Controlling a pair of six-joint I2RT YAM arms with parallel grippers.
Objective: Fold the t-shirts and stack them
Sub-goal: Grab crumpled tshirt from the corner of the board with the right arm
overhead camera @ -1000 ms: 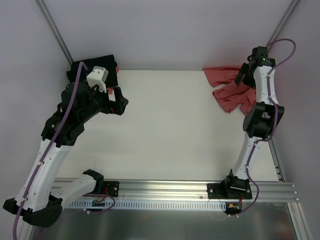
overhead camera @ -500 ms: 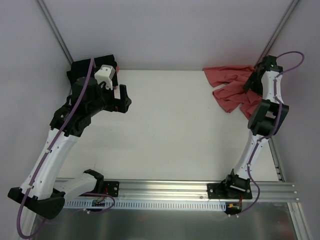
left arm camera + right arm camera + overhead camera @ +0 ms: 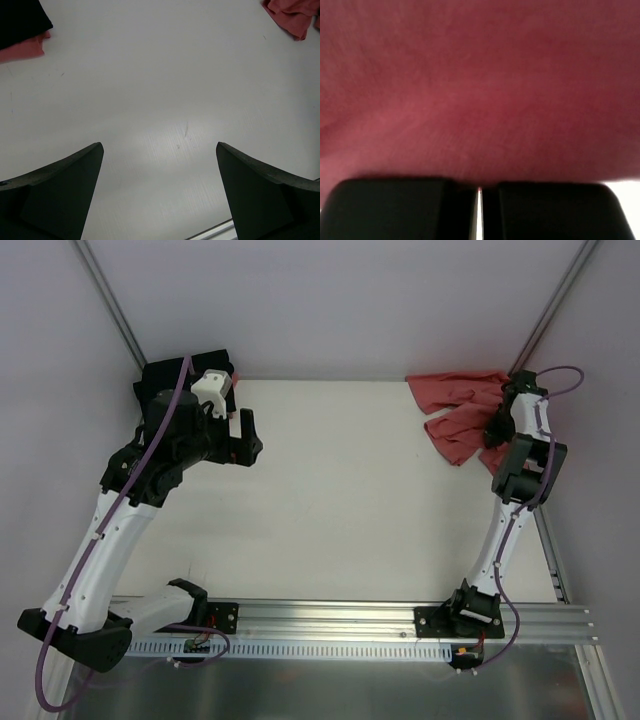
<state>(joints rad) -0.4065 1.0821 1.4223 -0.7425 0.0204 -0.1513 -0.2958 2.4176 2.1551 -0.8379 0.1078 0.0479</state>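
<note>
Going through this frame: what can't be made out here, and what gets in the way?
Right wrist view: the coral-red shirt fills the frame, blurred; whether the right gripper, jaws nearly together, pinches cloth is unclear.
Top view: the black shirt is partly covered by the left arm, so its folds are unreadable.
Left wrist view: both shirts are cut off by the top edge.

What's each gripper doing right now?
Left gripper: open, over the table.
Right gripper: shut, against the red shirt; pinching cloth or not, cannot tell.
</note>
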